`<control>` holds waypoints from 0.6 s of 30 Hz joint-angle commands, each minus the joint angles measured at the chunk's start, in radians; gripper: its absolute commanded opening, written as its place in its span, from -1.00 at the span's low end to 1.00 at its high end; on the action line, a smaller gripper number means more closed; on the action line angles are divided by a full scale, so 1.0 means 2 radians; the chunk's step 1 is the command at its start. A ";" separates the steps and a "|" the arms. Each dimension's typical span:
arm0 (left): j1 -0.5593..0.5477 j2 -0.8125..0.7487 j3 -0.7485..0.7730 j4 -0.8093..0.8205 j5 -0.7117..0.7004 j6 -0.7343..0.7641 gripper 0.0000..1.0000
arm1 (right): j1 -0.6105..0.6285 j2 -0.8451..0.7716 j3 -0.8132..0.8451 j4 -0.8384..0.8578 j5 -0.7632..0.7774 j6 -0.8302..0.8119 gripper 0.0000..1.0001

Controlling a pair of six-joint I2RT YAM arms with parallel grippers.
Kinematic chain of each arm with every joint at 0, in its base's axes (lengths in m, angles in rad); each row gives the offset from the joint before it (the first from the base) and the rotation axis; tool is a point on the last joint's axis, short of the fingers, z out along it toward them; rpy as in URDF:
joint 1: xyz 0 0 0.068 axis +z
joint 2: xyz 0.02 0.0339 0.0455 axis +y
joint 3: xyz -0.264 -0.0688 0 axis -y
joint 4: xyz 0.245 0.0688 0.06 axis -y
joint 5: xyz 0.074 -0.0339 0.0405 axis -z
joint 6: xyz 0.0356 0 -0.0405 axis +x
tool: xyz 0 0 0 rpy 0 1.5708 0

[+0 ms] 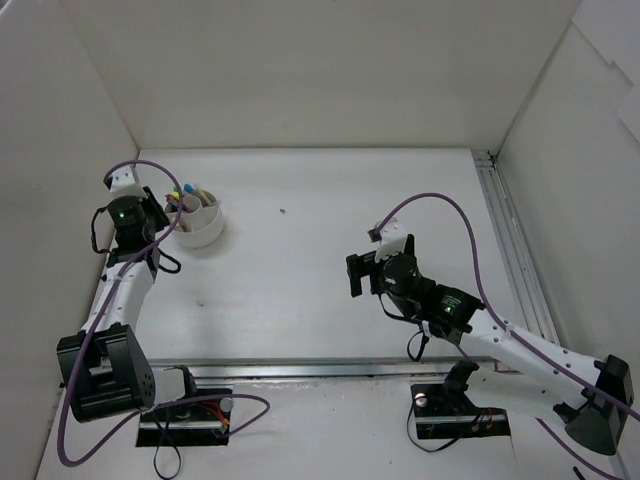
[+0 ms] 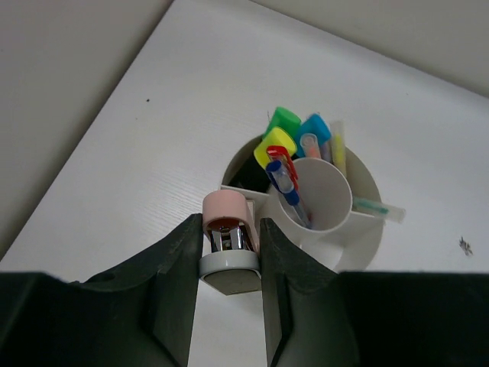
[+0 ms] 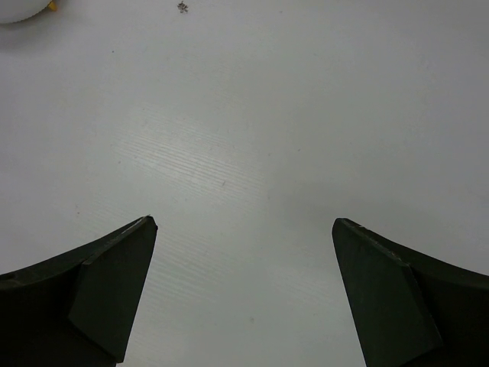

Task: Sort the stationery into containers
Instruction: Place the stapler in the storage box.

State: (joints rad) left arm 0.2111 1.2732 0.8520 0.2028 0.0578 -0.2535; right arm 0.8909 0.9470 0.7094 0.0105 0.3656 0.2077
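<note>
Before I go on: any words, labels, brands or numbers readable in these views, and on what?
No readable text in any view.
On the white tub: no label.
On the highlighters and pens in it: any print is too small to tell.
On the pink-topped piece in the left gripper: no marking shows.

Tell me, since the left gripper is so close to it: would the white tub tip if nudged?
Likely slides rather than tips: the white tub looks wide and low. Probably light thin plastic, so easily shoved. The highlighters standing above its rim might lean or rattle.
</note>
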 commanded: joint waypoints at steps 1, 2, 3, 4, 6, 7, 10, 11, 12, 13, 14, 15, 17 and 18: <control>-0.009 0.006 0.000 0.093 -0.070 -0.049 -1.00 | -0.001 -0.006 0.020 0.015 0.027 0.003 0.96; -0.009 0.012 -0.002 0.106 -0.077 -0.050 -1.00 | -0.002 -0.009 0.020 0.015 0.031 0.002 0.96; -0.009 0.014 -0.003 0.110 -0.079 -0.056 -1.00 | -0.002 -0.009 0.021 0.015 0.031 0.000 0.96; -0.009 0.015 -0.003 0.112 -0.078 -0.059 -1.00 | -0.002 -0.010 0.021 0.013 0.033 0.000 0.96; -0.009 0.017 -0.002 0.119 -0.070 -0.058 -1.00 | -0.002 -0.014 0.021 0.012 0.037 0.000 0.96; -0.009 0.018 -0.003 0.124 -0.063 -0.057 -1.00 | -0.002 -0.015 0.020 0.012 0.039 0.000 0.96; -0.009 0.031 -0.005 0.136 -0.057 -0.061 -1.00 | -0.001 -0.013 0.020 0.012 0.043 -0.002 0.96; -0.009 0.035 -0.005 0.139 -0.055 -0.068 -1.00 | -0.003 -0.011 0.020 0.012 0.044 0.000 0.96; -0.009 0.044 -0.005 0.142 -0.050 -0.070 -1.00 | -0.004 -0.011 0.019 0.011 0.044 0.000 0.96; -0.009 0.048 -0.006 0.144 -0.047 -0.070 -1.00 | -0.001 -0.013 0.019 0.010 0.045 0.001 0.96; -0.009 0.051 -0.006 0.152 -0.043 -0.073 -1.00 | -0.002 -0.014 0.017 0.009 0.045 0.003 0.96; -0.009 0.059 -0.008 0.158 -0.041 -0.075 -1.00 | -0.004 -0.014 0.017 0.010 0.048 0.003 0.96; -0.009 0.068 -0.010 0.166 -0.042 -0.086 -1.00 | -0.004 -0.017 0.016 0.008 0.052 0.003 0.96; -0.009 0.071 -0.006 0.166 -0.040 -0.090 -1.00 | -0.002 -0.019 0.016 0.007 0.055 0.003 0.96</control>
State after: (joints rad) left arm 0.2016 1.4158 0.8219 0.4179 -0.0402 -0.3882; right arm 0.8898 0.9337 0.7094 -0.0120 0.4202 0.2077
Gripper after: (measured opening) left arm 0.285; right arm 0.979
